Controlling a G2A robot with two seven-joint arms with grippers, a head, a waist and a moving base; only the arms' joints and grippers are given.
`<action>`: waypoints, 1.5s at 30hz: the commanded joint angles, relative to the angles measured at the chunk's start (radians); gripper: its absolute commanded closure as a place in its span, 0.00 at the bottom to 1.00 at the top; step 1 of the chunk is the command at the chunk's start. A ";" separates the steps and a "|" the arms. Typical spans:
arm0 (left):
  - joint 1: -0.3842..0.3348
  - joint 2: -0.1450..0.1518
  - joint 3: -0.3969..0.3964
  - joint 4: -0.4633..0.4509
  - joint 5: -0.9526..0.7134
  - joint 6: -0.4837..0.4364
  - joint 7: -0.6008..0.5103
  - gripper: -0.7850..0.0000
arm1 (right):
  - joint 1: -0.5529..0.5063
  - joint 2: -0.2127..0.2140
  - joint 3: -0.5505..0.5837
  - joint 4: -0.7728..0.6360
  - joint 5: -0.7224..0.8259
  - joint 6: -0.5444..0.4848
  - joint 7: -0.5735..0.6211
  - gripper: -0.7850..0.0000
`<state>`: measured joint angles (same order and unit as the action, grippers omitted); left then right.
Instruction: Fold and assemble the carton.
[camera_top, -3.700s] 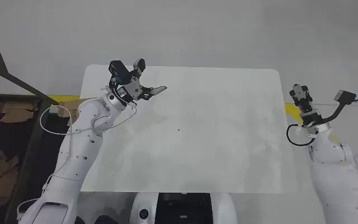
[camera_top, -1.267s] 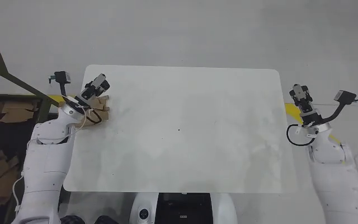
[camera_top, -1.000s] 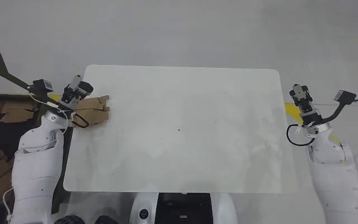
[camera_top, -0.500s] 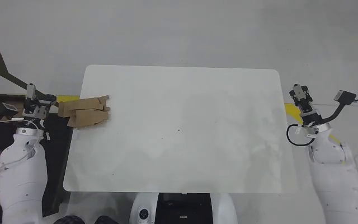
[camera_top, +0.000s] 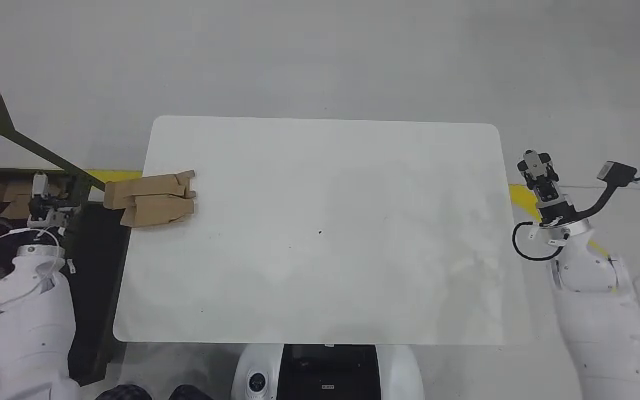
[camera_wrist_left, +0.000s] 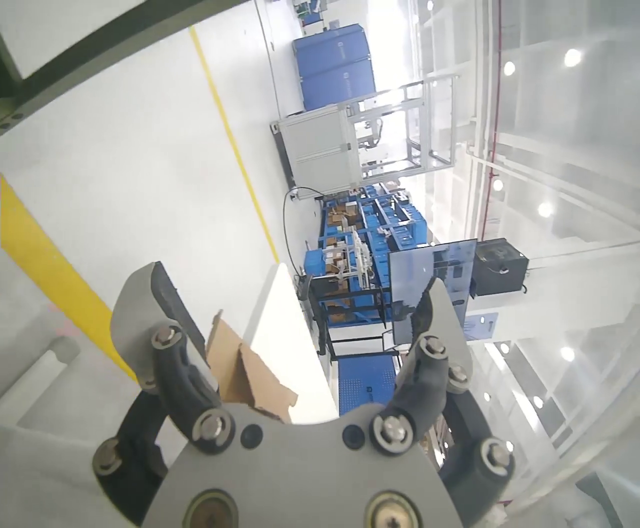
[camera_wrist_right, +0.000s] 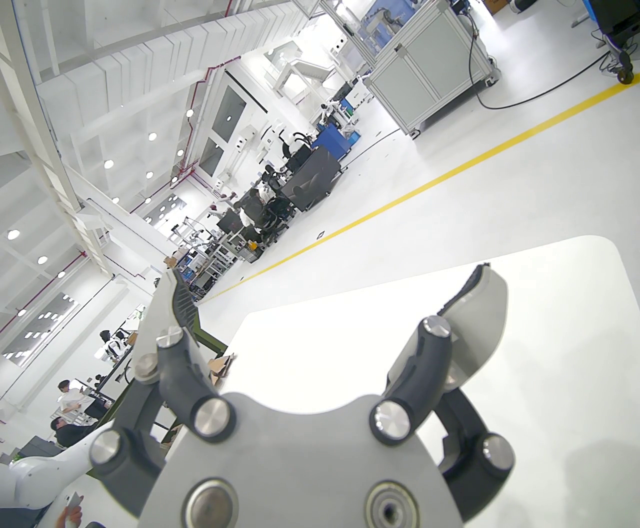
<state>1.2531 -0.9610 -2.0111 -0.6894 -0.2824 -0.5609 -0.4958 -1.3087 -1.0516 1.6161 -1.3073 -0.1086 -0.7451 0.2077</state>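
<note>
**Carton waits at the table's edge.** The left fingers (camera_wrist_left: 137, 320) are spread wide and hold nothing. They hang just off the side of the table (camera_top: 320, 260). Straight ahead of them lies the flat brown carton (camera_wrist_left: 240, 370). It is near but apart from the fingers and touches neither one. In the left wrist view it sits off-centre, closer to one finger than to the middle of the gap.

Seen from above, the carton (camera_top: 150, 198) lies flat with its long axis pointing away from the left fingers and in across the table. Its nearer end juts out past the table's rim toward them, and its flaps point on toward the middle of the table.

Beyond the carton the white table runs on to its far side. There the right fingers (camera_wrist_right: 480, 305) also gape wide and grip nothing, off the opposite rim. From them the carton (camera_wrist_right: 220, 367) shows as a small brown scrap at the far edge, well apart.

The left arm is plainly the nearer one. The folding looks not yet begun, as the carton lies flat with no panel raised. A grip by the left fingers would likely need them lined up on the overhanging end, with one finger above the board and one below. The risk there is nudging the light card farther onto the table rather than catching it.
</note>
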 joint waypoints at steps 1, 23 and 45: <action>-0.011 0.001 0.011 0.042 0.025 0.003 -0.003 0.00 | 0.000 0.000 0.000 0.000 0.000 0.000 0.000 0.00; -0.194 0.012 0.130 0.254 0.128 -0.070 -0.274 0.00 | 0.000 0.000 0.000 0.000 0.000 0.000 0.000 0.00; -0.257 0.016 0.137 0.326 0.034 -0.064 -0.323 1.00 | 0.000 0.000 0.000 0.000 0.000 0.000 0.000 0.00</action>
<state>0.9977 -0.9468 -1.8664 -0.3608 -0.2216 -0.6258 -0.7976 -1.3087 -1.0516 1.6161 -1.3073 -0.1086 -0.7451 0.2077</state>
